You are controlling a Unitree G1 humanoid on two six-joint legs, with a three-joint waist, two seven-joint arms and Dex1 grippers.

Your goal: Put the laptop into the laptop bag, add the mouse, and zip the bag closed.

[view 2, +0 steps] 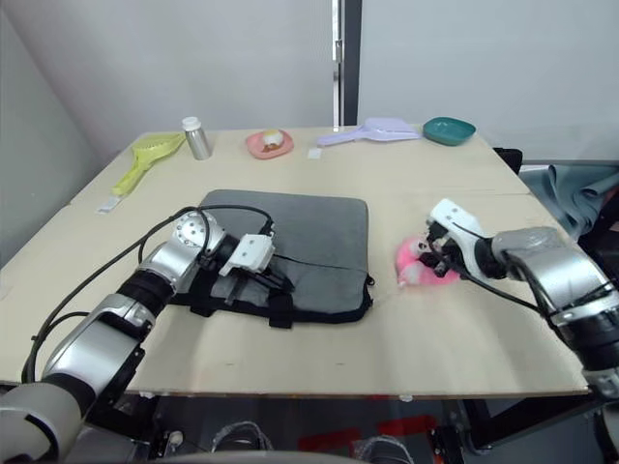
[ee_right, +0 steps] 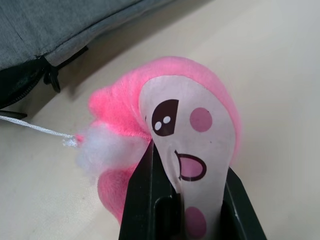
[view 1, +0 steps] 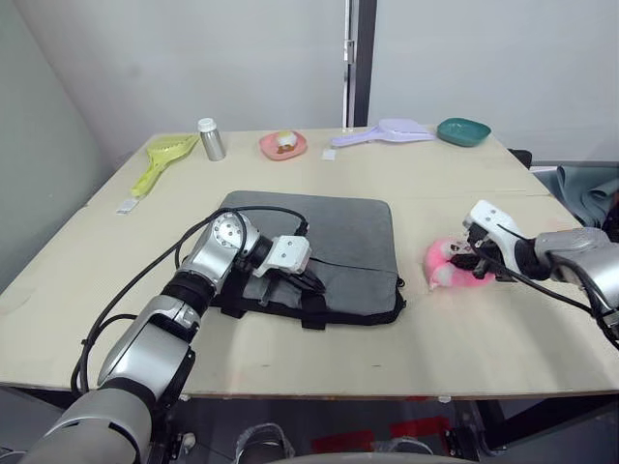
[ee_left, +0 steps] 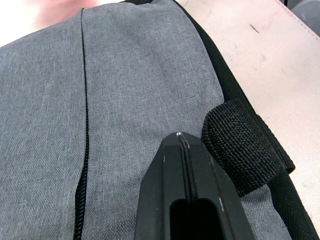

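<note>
At right of the frame, right gripper (view 1: 472, 259) pinching the pink toy (ee_right: 175, 135), the mouse meant for the bag (view 1: 338, 242). At middle left, left gripper (ee_left: 186, 150) pressed together on the bag by a handle (ee_left: 237, 150); could snag it.

Left hand (ee_left: 186, 165) has its fingers pressed together; right hand (ee_right: 187, 200) is clamped, arm reaching inward.

No words, brands, labels or numbers can be read anywhere; the only printed mark is a cartoon face on the pink plush toy (ee_right: 185, 130), centre of the right wrist view.
</note>
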